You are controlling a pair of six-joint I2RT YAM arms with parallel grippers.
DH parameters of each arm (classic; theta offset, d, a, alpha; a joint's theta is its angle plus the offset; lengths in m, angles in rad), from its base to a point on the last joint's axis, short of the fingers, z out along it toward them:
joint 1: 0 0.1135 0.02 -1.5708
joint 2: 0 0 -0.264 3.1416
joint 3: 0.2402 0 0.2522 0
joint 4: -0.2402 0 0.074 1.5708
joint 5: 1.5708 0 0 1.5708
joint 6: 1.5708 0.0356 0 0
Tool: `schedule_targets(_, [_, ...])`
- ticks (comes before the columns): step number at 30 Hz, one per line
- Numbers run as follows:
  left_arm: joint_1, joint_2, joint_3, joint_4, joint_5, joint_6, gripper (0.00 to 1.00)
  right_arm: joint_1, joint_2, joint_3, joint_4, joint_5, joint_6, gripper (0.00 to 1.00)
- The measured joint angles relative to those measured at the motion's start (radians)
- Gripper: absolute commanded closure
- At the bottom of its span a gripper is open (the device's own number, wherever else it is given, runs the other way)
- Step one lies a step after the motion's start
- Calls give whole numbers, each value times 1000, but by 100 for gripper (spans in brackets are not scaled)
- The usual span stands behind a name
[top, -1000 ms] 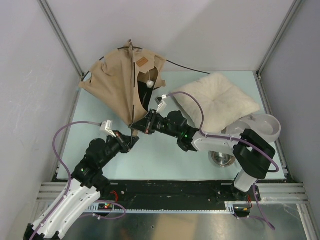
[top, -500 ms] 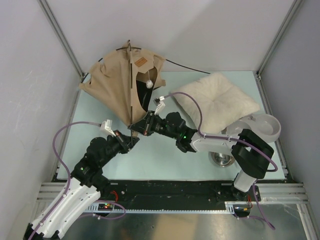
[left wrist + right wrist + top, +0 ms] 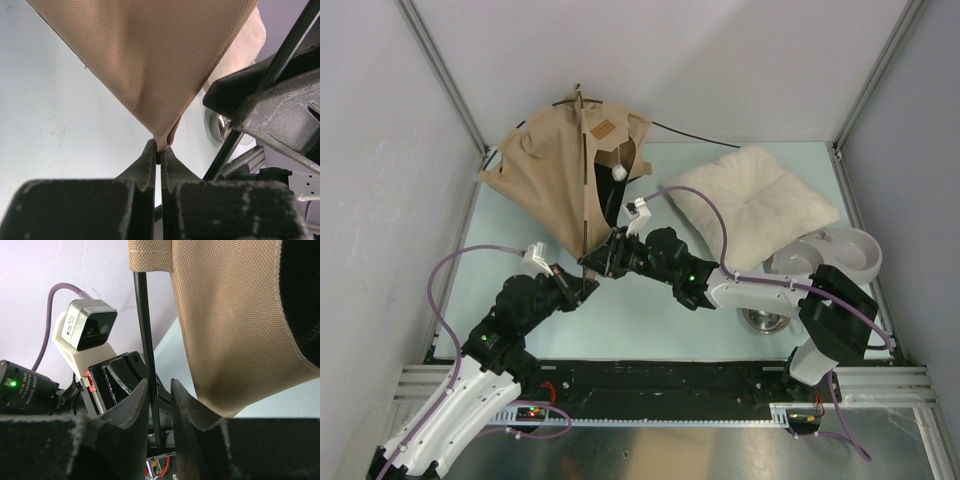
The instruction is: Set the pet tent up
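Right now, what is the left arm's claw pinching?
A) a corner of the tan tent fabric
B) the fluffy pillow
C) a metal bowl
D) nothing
A: the left wrist view shows the left gripper closed on the bottom corner of the pet tent, with the tan fabric bunched between its fingertips.

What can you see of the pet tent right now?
The pet tent is tan canvas on thin black poles, half-raised and slumped at the far left of the table. A brown label and white pom-pom sit near its dark doorway. The left gripper pinches its near corner; the right gripper straddles a pole.
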Motion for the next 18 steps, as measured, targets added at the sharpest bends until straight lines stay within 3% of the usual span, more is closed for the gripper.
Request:
schedule_targets(8, [-1, -2, -2, -27, 0, 0, 100, 19, -2, 9, -49, 37, -31, 69])
schedule_targets(18, [-3, -1, -2, -40, 1, 1, 100, 79, 7, 11, -93, 75, -74, 73])
